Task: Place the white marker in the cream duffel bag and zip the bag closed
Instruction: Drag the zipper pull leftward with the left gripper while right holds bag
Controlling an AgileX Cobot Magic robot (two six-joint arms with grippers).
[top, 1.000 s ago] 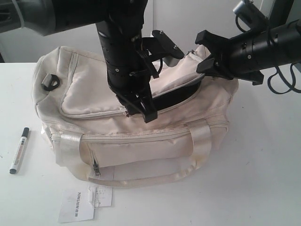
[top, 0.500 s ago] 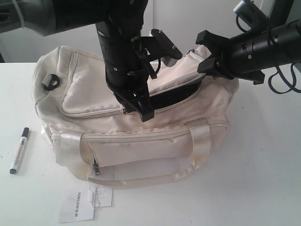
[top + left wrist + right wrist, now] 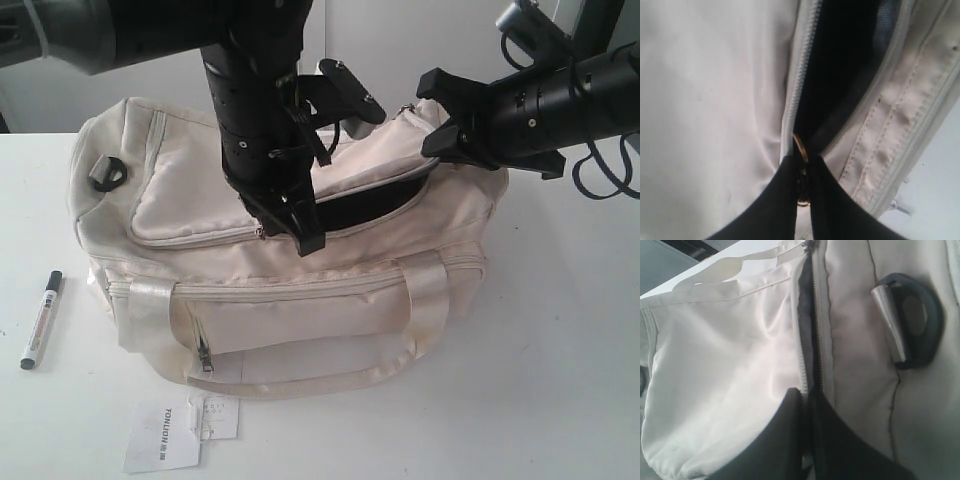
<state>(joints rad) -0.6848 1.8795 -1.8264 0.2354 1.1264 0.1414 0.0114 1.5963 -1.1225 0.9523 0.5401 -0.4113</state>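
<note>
Left gripper (image 3: 300, 235) is down on top of the cream duffel bag (image 3: 300, 310), jaws narrow, pinched on the gold-ring zipper pull (image 3: 800, 148) of the main zip. In the left wrist view both dark fingers (image 3: 775, 205) meet on the pull. The zip is partly open, and the black inside of the bag gapes just past the fingertips.

Right gripper (image 3: 452, 135) is at one end of the bag, jaws closed together on the fabric by the zip line. A black D-ring (image 3: 920, 320) sits near it on the same end panel.

White marker (image 3: 41, 320) lies flat on the table (image 3: 560, 380), outside the bag, held by nothing. It is well apart from the left gripper, out past the bag's other end. It is farthest from the right gripper, with the whole bag between them. Its black cap points toward the back of the table.

A paper hangtag (image 3: 165, 438) lies on the table by the bag's front, apart from both grippers.
</note>
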